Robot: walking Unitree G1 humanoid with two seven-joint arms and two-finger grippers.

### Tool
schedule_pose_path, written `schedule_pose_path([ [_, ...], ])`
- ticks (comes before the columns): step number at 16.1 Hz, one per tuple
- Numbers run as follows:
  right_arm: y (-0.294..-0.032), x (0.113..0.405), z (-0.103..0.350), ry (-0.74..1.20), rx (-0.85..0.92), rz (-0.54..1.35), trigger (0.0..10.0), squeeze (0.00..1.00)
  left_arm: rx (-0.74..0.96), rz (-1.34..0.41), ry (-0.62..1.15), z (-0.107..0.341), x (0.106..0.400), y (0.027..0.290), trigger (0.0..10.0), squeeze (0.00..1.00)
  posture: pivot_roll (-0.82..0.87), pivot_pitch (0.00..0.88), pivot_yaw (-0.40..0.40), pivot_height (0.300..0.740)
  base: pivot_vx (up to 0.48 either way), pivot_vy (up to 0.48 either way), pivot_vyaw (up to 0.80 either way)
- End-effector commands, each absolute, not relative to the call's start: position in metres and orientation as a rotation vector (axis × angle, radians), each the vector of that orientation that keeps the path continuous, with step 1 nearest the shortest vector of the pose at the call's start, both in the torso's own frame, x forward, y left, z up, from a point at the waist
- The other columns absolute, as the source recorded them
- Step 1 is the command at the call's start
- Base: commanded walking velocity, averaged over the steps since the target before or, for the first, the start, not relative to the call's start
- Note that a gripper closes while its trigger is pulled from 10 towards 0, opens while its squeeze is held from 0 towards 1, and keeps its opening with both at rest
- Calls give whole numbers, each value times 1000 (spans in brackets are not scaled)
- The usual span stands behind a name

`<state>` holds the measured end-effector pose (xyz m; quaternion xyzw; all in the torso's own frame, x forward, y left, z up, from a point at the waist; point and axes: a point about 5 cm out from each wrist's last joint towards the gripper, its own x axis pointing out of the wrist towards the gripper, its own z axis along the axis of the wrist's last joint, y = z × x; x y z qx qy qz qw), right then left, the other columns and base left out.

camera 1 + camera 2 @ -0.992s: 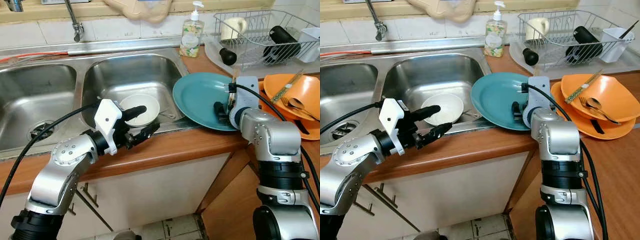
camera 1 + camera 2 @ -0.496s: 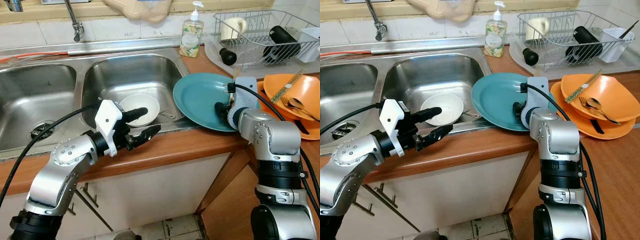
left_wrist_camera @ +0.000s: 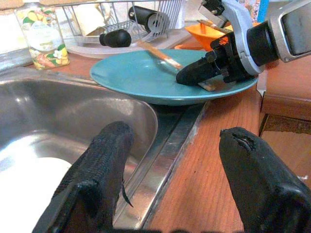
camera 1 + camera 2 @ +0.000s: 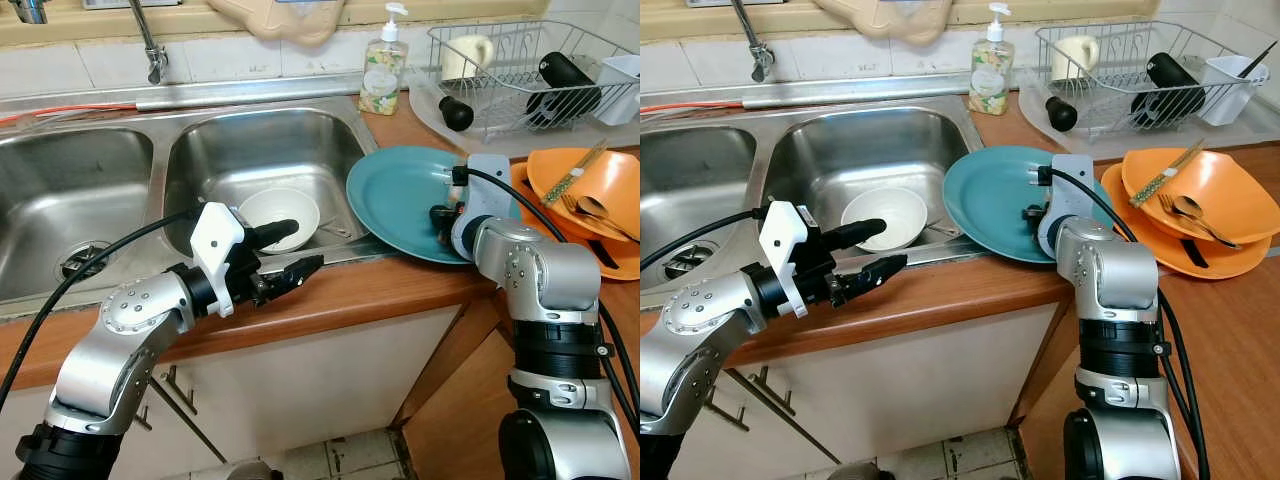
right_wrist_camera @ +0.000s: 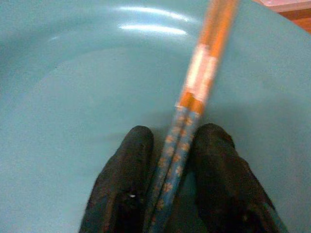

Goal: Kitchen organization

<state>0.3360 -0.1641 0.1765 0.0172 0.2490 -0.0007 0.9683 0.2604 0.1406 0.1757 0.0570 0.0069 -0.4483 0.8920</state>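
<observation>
A home kitchen — double steel sink (image 4: 250, 150), tap (image 4: 150, 45), soap bottle (image 4: 382, 70), dish rack (image 4: 530, 75).

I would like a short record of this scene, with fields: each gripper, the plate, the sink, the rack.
right gripper: open around chopsticks, over teal plate
left gripper: open, above counter edge, holding nothing
teal plate: partly over the sink rim, partly on the counter
sink: white bowl inside
dish rack: mug and dark bottle
</observation>
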Motion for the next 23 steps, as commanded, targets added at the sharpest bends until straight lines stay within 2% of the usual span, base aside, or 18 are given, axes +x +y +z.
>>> schedule_pose_path([
  [1, -163, 337, 176, 519, 43, -3, 0, 0, 133, -951, 12, 178, 258, 139, 10000, 0, -14, 0, 20, 740, 0, 0, 0],
  [11, -163, 338, 193, 403, 59, 10, 0, 0, 131, -940, 12, 179, 257, 141, 10000, 0, -11, 0, 21, 740, 0, 0, 0],
  [14, -160, 338, 208, 311, 79, 55, 0, 0, 125, -939, 5, 182, 258, 142, 10000, 0, -9, 0, 22, 740, 0, 0, 0],
  [18, -153, 330, 223, 89, 190, 249, 0, 0, 86, -935, -25, 189, 260, 141, 10000, 0, -6, 0, 27, 740, 0, 0, 0],
  [21, -149, 316, 226, 10, 240, 423, 0, 0, -13, -938, -71, 199, 262, 139, 10000, 0, -7, 0, 29, 740, 0, 0, 0],
  [22, -145, 308, 225, -17, 229, 534, 0, 0, -93, -956, -88, 205, 263, 137, 10000, 0, -7, 0, 29, 740, 0, 0, 0],
  [23, -143, 303, 223, -26, 223, 592, 0, 0, -148, -984, -91, 208, 263, 135, 10000, 604, -7, 0, 29, 740, 0, 0, 0],
])
